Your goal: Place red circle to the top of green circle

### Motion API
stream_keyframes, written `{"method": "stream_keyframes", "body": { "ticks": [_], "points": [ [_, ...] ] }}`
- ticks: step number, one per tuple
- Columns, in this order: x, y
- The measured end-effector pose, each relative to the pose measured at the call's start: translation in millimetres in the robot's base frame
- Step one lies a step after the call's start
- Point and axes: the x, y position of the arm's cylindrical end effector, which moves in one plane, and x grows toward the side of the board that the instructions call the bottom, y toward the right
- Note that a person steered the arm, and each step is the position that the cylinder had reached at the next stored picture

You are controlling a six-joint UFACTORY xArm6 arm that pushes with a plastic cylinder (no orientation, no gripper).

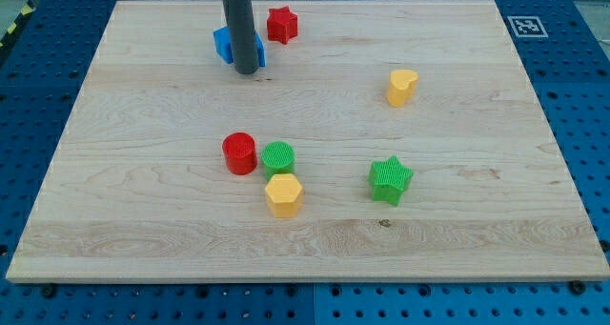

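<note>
The red circle (239, 153) stands on the wooden board just left of the green circle (278, 157), nearly touching it. My tip (247, 71) rests on the board near the view's top, right in front of a blue block (227, 43) that the rod partly hides. The tip is well above the red circle in the view, apart from it.
A yellow hexagon (284, 194) sits just below the green circle. A green star (390, 180) lies to the right. A yellow heart (401, 87) is at upper right. A red star (282, 25) is near the top edge. The board (477, 258) lies on a blue pegboard.
</note>
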Motion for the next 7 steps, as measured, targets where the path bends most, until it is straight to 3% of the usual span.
{"method": "stream_keyframes", "body": {
  "ticks": [1, 3, 4, 7],
  "points": [
    [38.1, -8.7],
    [158.7, -32.8],
    [192.2, -27.9],
    [147.6, -23.5]
  ]
}}
